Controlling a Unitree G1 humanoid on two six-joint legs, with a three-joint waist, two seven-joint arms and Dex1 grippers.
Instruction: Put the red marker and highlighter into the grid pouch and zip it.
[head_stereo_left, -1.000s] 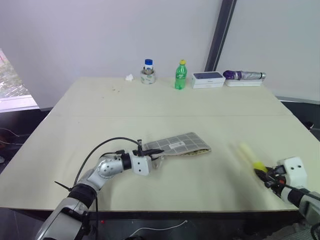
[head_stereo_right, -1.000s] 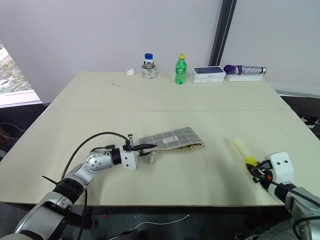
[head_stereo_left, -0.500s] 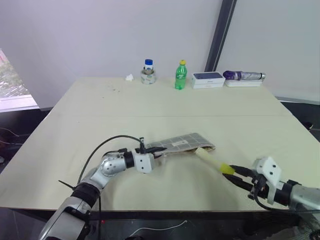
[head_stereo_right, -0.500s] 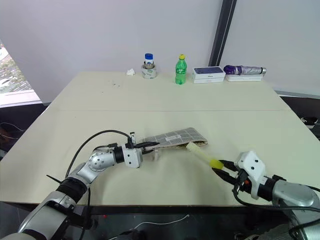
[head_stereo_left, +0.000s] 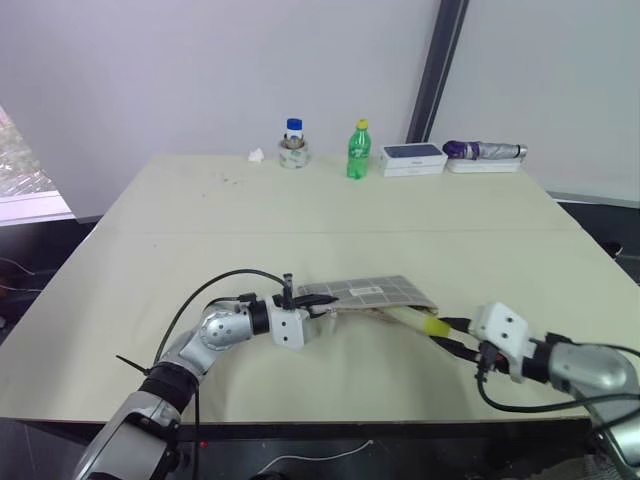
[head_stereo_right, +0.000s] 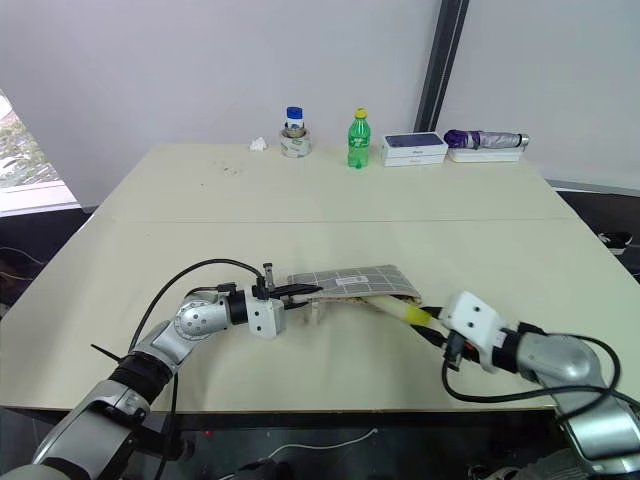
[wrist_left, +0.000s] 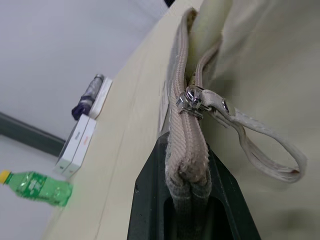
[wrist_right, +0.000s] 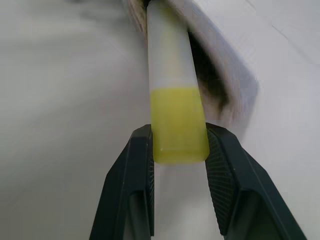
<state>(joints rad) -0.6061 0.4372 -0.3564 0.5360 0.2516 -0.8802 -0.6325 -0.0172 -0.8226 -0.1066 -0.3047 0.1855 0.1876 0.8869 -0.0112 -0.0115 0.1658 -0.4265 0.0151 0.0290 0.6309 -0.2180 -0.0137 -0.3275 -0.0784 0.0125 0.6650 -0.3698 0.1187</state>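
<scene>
Partly inside ribbed-edged grid pouch (head_stereo_left: 372, 292), translucent highlighter (wrist_right: 172, 95).

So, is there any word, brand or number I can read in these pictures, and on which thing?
None can be read.
Pouch: white label, print too small.
Green bottle: label blurred.
White box: no readable text.
Jar with blue cap: label too small.
</scene>
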